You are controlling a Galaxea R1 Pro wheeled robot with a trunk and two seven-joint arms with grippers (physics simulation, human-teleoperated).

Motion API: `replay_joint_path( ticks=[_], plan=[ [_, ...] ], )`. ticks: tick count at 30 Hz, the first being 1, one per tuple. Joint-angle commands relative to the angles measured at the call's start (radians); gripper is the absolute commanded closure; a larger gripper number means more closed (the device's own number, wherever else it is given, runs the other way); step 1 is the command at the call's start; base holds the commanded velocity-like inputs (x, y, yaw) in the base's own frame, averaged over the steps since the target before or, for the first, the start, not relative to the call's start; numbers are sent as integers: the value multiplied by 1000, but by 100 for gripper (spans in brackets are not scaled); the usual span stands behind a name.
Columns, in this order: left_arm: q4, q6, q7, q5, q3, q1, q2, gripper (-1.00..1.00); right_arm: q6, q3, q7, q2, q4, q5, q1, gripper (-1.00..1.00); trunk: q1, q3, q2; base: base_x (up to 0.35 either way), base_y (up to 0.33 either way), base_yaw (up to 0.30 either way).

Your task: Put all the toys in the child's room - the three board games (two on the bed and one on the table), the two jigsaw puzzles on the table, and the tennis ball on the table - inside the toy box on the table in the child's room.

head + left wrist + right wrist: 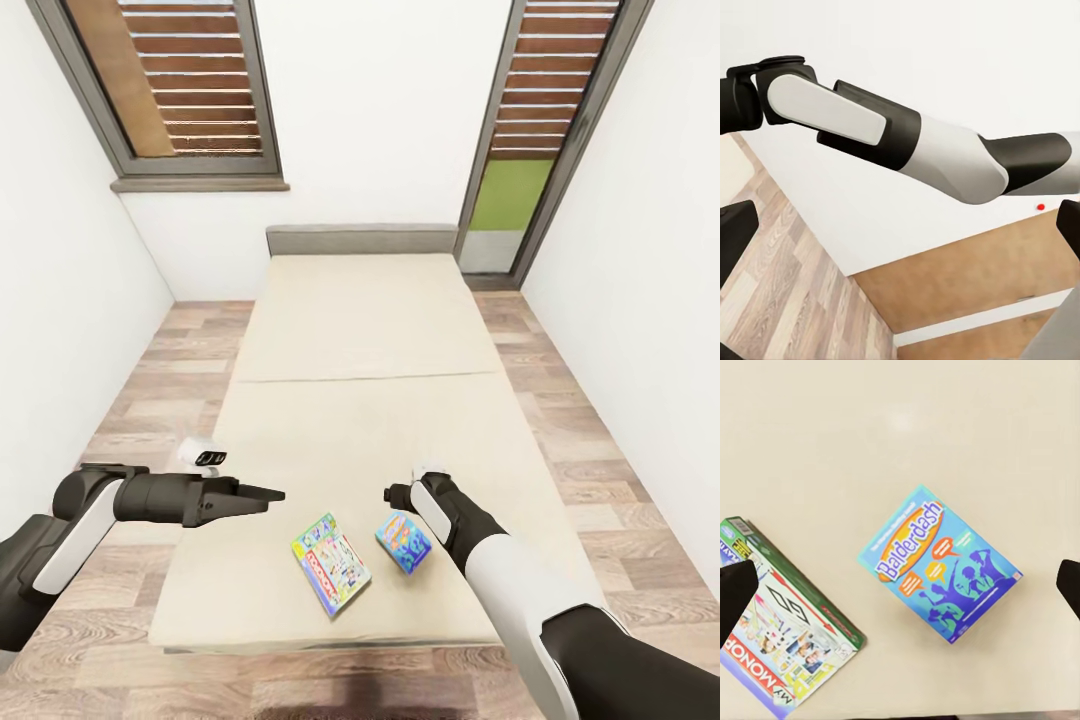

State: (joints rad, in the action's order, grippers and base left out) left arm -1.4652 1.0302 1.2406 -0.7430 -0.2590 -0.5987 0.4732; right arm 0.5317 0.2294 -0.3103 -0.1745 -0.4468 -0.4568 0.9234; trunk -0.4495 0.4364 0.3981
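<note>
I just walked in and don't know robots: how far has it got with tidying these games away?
Nothing looks packed yet. Two board games, a blue Balderdash box and a Monopoly box, lie flat on the bed. The right gripper hangs open above the Balderdash box; the left gripper holds nothing. Both still need carrying to the toy box.

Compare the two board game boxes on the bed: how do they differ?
The blue Balderdash game box is smaller than the white-green-red Monopoly game box. Balderdash has a blue cover with an orange logo; Monopoly has a pale cover with green and red edging. Balderdash lies under the right gripper; Monopoly lies nearer the bed's foot edge. Both lie flat, face up and apart on the beige mattress.
</note>
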Motion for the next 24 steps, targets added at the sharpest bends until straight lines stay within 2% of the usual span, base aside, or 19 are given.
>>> replay_joint_path(
  ticks=[1,12,24],
  plan=[
    [0,7,1,-4,-2,-1,1,-100,3,4,-9,0,-1,-8,1,-100,-1,3,2,0,0,0],
    [2,7,-49,-5,-2,-1,1,-100,1,4,-9,0,-1,-8,1,-100,-1,22,2,0,0,0],
    [2,7,-55,-5,0,-1,1,-100,1,4,-9,0,-1,-8,1,-100,-1,41,2,0,0,0]
  ],
)
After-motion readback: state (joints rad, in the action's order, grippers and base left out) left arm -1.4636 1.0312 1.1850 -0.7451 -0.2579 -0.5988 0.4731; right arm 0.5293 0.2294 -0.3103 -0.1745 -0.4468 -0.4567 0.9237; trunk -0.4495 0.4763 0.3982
